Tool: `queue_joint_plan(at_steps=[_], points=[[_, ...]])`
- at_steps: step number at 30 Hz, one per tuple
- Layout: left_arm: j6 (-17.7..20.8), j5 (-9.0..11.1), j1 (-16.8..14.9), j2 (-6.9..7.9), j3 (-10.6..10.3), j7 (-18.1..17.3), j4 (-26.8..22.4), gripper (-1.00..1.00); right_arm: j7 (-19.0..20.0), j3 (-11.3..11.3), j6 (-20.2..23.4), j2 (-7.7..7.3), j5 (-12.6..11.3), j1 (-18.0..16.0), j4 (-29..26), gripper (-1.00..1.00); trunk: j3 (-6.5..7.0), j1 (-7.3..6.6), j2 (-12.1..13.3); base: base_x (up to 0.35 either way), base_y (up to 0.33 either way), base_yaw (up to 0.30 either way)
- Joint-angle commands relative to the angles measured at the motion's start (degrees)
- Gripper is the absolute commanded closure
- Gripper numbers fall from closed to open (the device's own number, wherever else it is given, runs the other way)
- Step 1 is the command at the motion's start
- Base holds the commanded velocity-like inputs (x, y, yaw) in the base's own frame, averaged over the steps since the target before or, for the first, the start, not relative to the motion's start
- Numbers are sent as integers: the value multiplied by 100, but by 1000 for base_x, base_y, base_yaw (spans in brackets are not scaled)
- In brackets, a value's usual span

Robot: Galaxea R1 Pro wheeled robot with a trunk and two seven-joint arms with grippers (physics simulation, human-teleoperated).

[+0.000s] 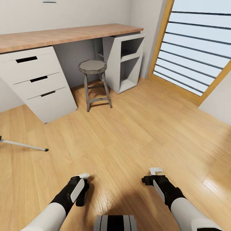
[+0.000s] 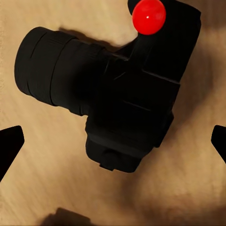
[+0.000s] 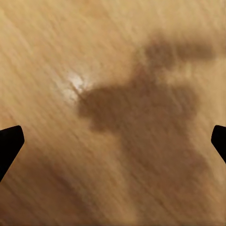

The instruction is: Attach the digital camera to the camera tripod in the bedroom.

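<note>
The digital camera [image 2: 127, 99], matte black with a red button [image 2: 149, 16], sits over the wood floor straight ahead of my left gripper [image 2: 113, 143]. The gripper's dark fingertips [image 2: 9, 146] stand wide apart at either side of the camera and touch nothing, so it is open. In the head view my left gripper [image 1: 82, 192] points down at the floor near the lower left. My right gripper [image 1: 153, 179] hangs open over bare floor [image 3: 113, 155], with only its own shadow below it. One silver-white leg of the camera tripod [image 1: 24, 145] with a black foot reaches in from the left edge.
A wood-topped desk [image 1: 64, 34] with white drawers [image 1: 38, 80] runs along the far wall. A grey stool [image 1: 93, 80] stands under it beside a white open shelf unit [image 1: 126, 61]. A wood-framed slatted panel [image 1: 195, 48] fills the right. Plank floor [image 1: 144, 128] lies between.
</note>
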Motion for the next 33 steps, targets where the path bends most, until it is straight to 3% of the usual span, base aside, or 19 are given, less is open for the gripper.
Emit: queue_joint_plan(at_steps=[1,33], points=[[13,55,-1,4,-30,54,-7,-100,-12,16,34,-1,4,0,-10,-100,-4,-1,-2,0,0,-4],[4,-4,-1,13,-30,48,6,-100,-21,-3,27,-9,-6,0,-7,-100,-4,-1,-2,0,0,0]])
